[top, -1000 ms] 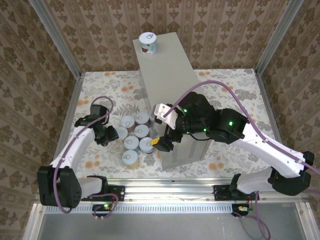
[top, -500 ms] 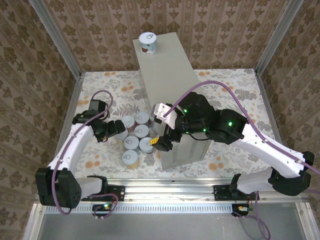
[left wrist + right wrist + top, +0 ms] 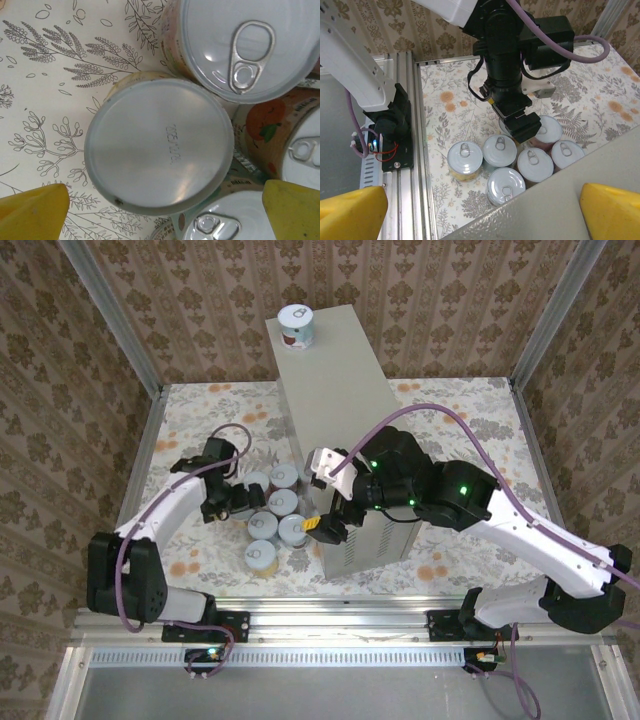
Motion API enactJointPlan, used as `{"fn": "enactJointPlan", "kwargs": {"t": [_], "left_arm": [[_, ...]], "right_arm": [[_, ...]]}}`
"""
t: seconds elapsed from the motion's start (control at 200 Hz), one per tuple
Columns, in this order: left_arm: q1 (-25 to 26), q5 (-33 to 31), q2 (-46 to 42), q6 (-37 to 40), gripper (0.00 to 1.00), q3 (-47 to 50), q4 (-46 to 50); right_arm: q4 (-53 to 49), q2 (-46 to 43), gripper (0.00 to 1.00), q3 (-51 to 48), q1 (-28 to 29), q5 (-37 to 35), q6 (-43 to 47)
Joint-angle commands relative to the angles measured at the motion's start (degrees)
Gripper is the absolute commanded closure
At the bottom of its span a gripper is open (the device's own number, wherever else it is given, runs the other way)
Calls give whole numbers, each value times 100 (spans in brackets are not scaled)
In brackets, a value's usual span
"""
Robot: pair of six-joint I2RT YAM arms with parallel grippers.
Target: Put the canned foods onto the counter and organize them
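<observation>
The left tool [image 3: 163, 212] is released. Its two yellow fingers [image 3: 34, 212] stand wide apart, low over the floral cloth [image 3: 45, 100], to the left of the counter [image 3: 335, 400] near its front end. Just ahead of the fingers stands a turned-over can [image 3: 159, 147]. It shows a plain metal end with a stamped code, and neither finger touches it. Around it, on the side toward the counter, stand more cans with pull-tab lids, packed close together. One of them has an orange label [image 3: 265, 125].

The right tool [image 3: 481, 212] is also released, with wide-apart fingers and nothing between them. It hangs at the front left edge of the counter, above the group of cans [image 3: 506, 185] that stands on the cloth just beside the counter's left wall.

On top of the counter, at its far left corner, stands a single can [image 3: 297, 326], upright, well apart from both tools.
</observation>
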State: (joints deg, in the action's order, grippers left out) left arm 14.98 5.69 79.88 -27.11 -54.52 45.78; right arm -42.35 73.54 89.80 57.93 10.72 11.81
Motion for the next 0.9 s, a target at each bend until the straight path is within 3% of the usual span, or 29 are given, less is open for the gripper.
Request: {"fn": "enactJointPlan", "kwargs": {"t": [0.0,0.175,0.405,0.54,0.665,0.72,0.79,0.895], "left_arm": [[22,-183,165,150,0,-128,-126],[22,-350,511,234,0,-155,-232],[30,-507,757,283,10,-179,-331],[31,-501,719,276,31,-223,-291],[30,-564,602,274,44,-332,-90],[26,-572,504,280,57,-417,55],[5,-582,326,294,81,-572,358],[-93,-575,-128,406,95,-852,832]], "right_arm": [[69,-164,0,-85,25,-140,-33],[36,-182,0,-94,21,-184,-16],[29,-185,0,-92,-1,-215,14],[37,-164,0,-85,-18,-211,18],[59,-138,0,-73,-25,-193,25],[73,-140,0,-85,-25,-176,27],[95,-138,0,-94,-30,-144,46],[148,-164,0,-122,-33,20,93]]}}
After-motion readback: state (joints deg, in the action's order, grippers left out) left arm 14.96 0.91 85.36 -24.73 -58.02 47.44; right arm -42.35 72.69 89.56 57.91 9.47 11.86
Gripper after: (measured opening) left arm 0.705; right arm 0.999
